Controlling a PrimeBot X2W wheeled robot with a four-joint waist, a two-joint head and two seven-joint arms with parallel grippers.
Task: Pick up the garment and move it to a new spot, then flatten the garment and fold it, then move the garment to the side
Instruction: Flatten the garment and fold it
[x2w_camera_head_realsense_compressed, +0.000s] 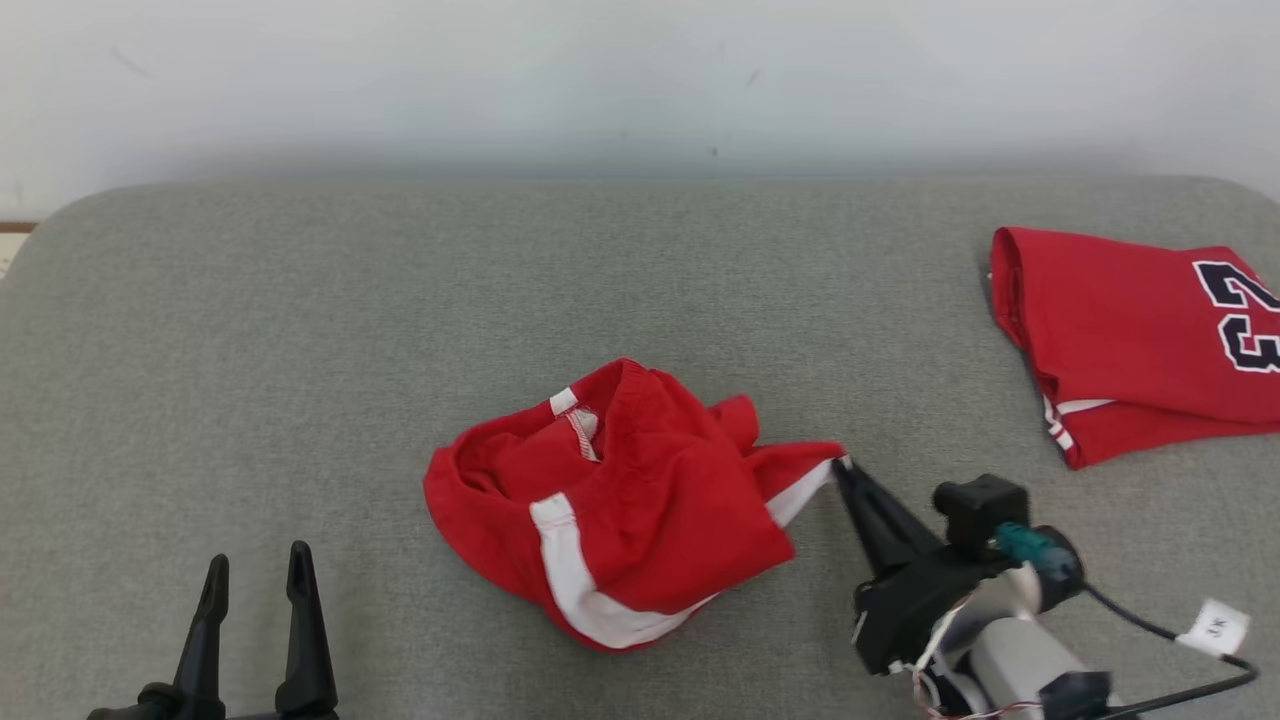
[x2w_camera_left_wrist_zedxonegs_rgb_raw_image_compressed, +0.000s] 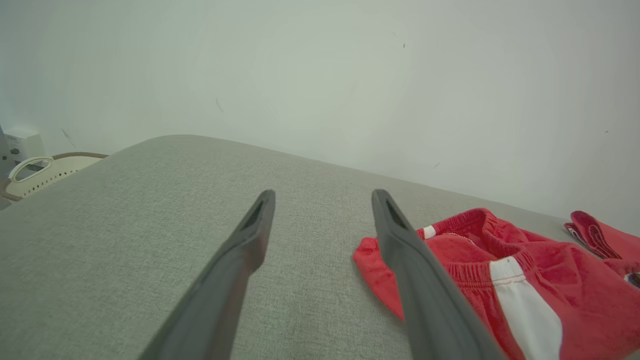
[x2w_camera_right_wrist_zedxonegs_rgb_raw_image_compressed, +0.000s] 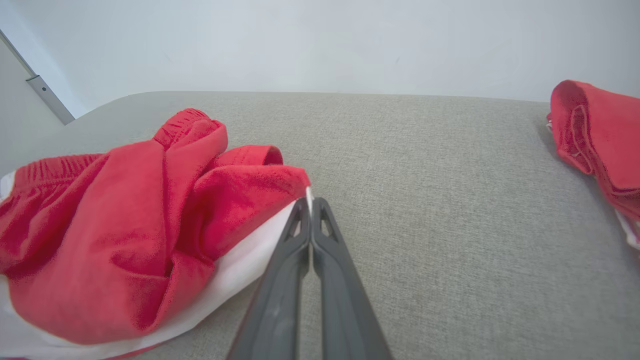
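A crumpled pair of red shorts with white stripes (x2w_camera_head_realsense_compressed: 620, 500) lies in a heap on the grey cushion, near the centre. My right gripper (x2w_camera_head_realsense_compressed: 843, 468) is shut on the white-trimmed corner at the heap's right end; in the right wrist view the shut fingertips (x2w_camera_right_wrist_zedxonegs_rgb_raw_image_compressed: 310, 204) pinch that edge of the shorts (x2w_camera_right_wrist_zedxonegs_rgb_raw_image_compressed: 135, 225). My left gripper (x2w_camera_head_realsense_compressed: 258, 568) stands open at the lower left, well clear of the cloth. In the left wrist view its fingers (x2w_camera_left_wrist_zedxonegs_rgb_raw_image_compressed: 260, 220) spread over bare cushion, with the shorts (x2w_camera_left_wrist_zedxonegs_rgb_raw_image_compressed: 505, 270) to the right behind one finger.
A folded red jersey with dark numbers (x2w_camera_head_realsense_compressed: 1140, 340) lies at the right edge of the grey cushion (x2w_camera_head_realsense_compressed: 300, 350), and shows again as the jersey (x2w_camera_right_wrist_zedxonegs_rgb_raw_image_compressed: 600, 135). A pale wall runs behind. A cream basket-like object (x2w_camera_left_wrist_zedxonegs_rgb_raw_image_compressed: 40, 172) sits beyond the cushion's left end.
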